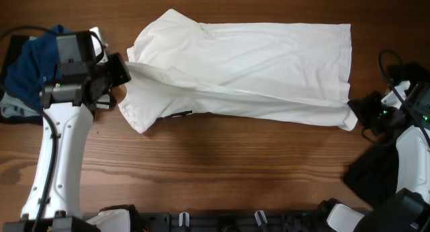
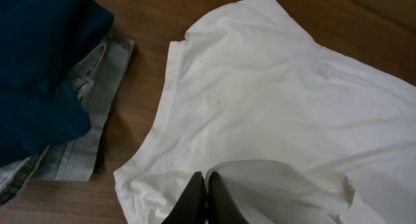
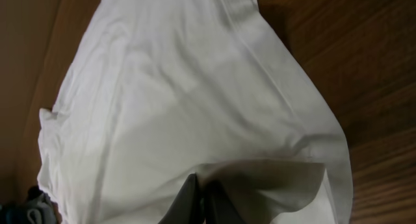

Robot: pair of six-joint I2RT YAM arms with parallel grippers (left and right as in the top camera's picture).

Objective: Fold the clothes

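My left gripper (image 2: 205, 198) clamped on a fold of the white shirt (image 2: 279, 100), my right gripper (image 3: 205, 201) pinched shut on its opposite edge, shirt spread between both, blue garment (image 2: 39, 62) over possibly denim (image 2: 91, 126) beside the left jaws, black garment (image 1: 373, 175) near the right

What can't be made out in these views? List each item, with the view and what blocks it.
- Overhead: blue garment, partly under the left arm.
- Overhead: black garment, partly behind the right arm.
- Overhead: dark label on the white shirt, too small to read.
- Wrist views: left gripper and right gripper, bodies cut off by the bottom edge.
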